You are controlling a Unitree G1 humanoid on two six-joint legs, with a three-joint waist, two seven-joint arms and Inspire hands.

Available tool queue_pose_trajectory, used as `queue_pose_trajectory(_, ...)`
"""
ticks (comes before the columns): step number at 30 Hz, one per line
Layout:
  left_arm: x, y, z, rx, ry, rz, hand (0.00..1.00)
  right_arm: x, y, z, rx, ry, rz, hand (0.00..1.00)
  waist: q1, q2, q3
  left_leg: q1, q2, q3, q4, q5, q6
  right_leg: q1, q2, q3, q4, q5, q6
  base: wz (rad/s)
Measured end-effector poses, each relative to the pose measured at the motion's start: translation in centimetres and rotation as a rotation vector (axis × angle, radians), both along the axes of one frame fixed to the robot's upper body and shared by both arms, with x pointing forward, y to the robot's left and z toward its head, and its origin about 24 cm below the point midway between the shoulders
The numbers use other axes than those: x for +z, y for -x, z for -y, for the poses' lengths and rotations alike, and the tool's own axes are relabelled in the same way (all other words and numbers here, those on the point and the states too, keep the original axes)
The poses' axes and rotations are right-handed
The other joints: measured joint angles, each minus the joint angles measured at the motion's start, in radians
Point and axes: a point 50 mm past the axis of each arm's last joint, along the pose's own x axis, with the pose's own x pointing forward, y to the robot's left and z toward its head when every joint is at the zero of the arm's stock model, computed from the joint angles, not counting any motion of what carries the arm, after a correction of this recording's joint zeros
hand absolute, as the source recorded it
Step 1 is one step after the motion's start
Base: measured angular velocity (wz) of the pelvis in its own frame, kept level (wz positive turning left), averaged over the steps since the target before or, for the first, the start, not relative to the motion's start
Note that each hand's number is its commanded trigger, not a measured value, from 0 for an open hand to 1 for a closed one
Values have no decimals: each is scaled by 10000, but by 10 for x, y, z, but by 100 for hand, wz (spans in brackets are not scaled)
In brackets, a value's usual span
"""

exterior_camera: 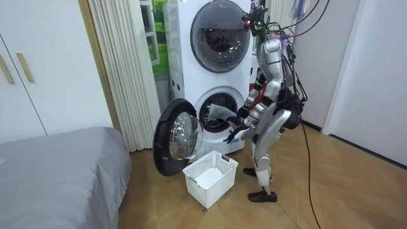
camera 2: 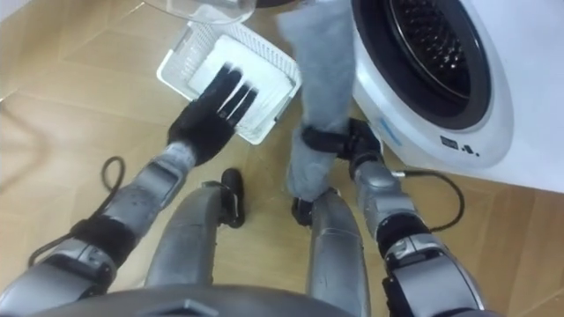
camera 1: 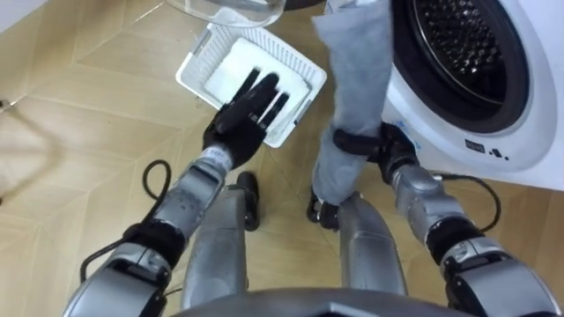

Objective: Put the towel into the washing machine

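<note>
Towel is in my right hand, fingers curled round its middle, just beside the drum opening. My left hand is flat and empty above the basket. Lift the trailing end clear of the rim before feeding it in.

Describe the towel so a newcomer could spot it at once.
Start at the white washing machine. In front of its dark round opening, the robot's right hand is curled round a long grey towel that hangs down past it. It is the one soft grey cloth there, unlike the rigid white basket on the floor beside it.
</note>
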Motion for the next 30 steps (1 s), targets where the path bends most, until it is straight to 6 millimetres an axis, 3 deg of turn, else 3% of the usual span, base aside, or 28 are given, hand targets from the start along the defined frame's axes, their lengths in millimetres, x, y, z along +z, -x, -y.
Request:
queue_pose_trajectory(7,-9,8,-2,-374,-1698,-1083,0,-4,6,23,-2169,-1222,-559,100,-37,-19,11,-109,-189,-72,-52,9,11,-119,-158,4,167,-70,89,6)
queue_pose_trajectory(12,-7,3,-7,-151,-2134,-1475,0,0,5,41,-3549,-2287,-851,100,-15,-78,38,-244,-309,-90,45,-3,72,-290,-301,4,375,-205,137,7)
queue_pose_trajectory(14,-4,-2,-13,67,-2278,-1587,0,4,-1,47,-4220,-2906,-900,100,-20,-251,134,-332,-321,-106,156,-13,83,-400,-307,16,523,-227,118,0)
queue_pose_trajectory(15,-3,-4,-14,172,-2370,-1721,0,5,-2,48,-4540,-3281,-892,100,-30,-321,145,-388,-319,-131,234,-32,88,-444,-302,16,574,-259,118,3)
queue_pose_trajectory(19,-2,-7,-14,393,-2561,-2069,0,11,-8,54,-5525,-4565,-680,100,-123,-493,161,-605,-344,-157,579,-158,107,-651,-409,26,917,-362,126,2)
queue_pose_trajectory(21,0,-9,-14,482,-2700,-2177,0,19,-15,61,-6313,-5344,-523,100,-307,-681,162,-703,-501,-152,600,-155,112,-815,-554,31,1127,-432,164,12)
queue_pose_trajectory(25,4,-10,-20,621,-2988,-2306,0,31,-23,74,-7309,-5951,-231,100,-418,-975,160,-840,-501,-163,770,-175,148,-914,-579,18,1214,-440,179,2)
queue_pose_trajectory(30,8,-8,-26,485,-3491,-2379,0,63,-50,86,-7856,-6730,387,100,-580,-1205,147,-836,-506,-108,871,-217,227,-897,-583,13,1228,-415,230,0)
